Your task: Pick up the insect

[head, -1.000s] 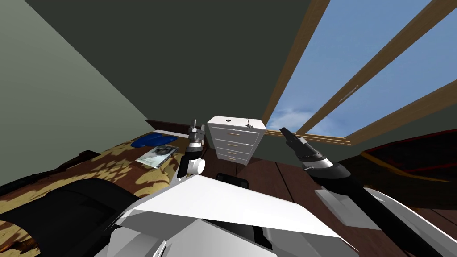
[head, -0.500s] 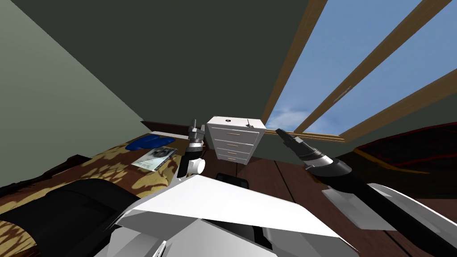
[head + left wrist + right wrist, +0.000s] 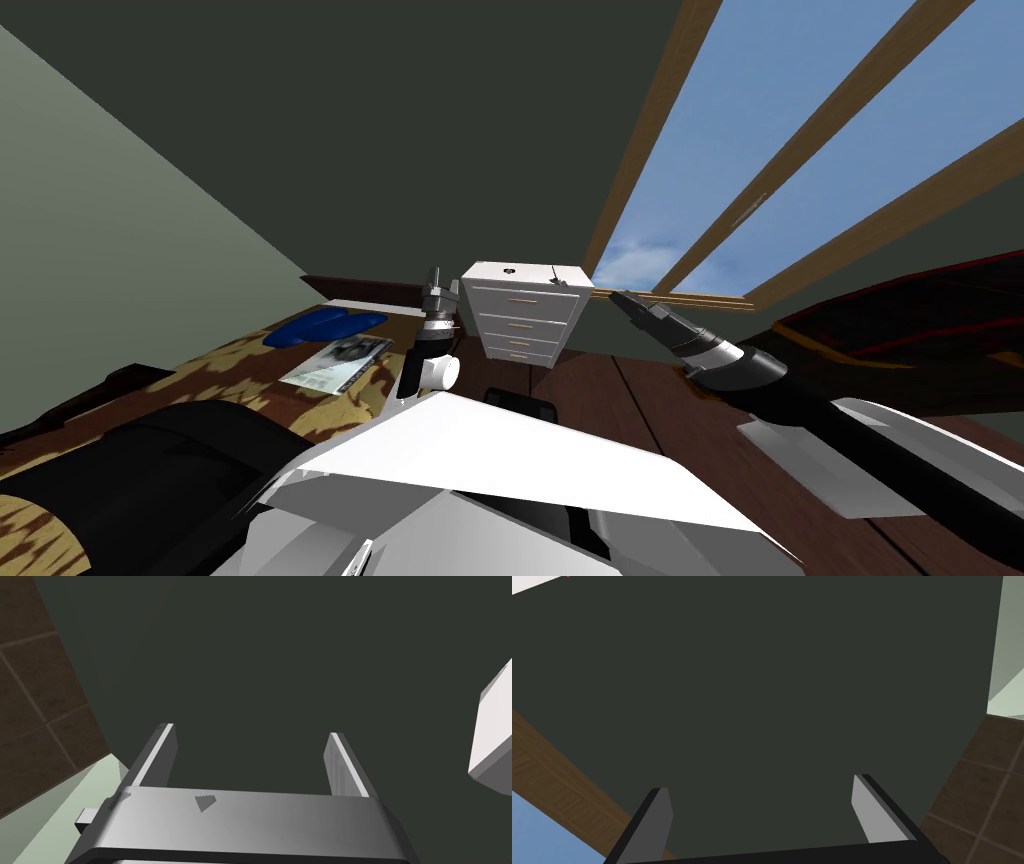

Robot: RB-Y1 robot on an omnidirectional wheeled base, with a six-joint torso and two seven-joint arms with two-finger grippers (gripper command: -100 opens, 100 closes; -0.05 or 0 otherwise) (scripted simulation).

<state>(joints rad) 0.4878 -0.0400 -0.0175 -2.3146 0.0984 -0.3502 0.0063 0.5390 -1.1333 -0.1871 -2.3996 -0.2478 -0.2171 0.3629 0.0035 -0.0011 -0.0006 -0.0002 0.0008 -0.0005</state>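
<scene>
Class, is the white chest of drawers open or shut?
Shut: the white chest of drawers shows all drawer fronts flush, none pulled out.

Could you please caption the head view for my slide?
Left gripper and right gripper, both open, flank a white dresser beside a patterned bed.

The insect (image 3: 554, 280) is a tiny dark shape with thin, spiky bits sticking out. It is too small to tell body from legs, or which way it faces. It sits on the flat white top of the dresser (image 3: 520, 325), close to that top's front edge and toward its right end. A small round dark spot (image 3: 510, 269) lies on the same top, further left and apart from the insect.
</scene>
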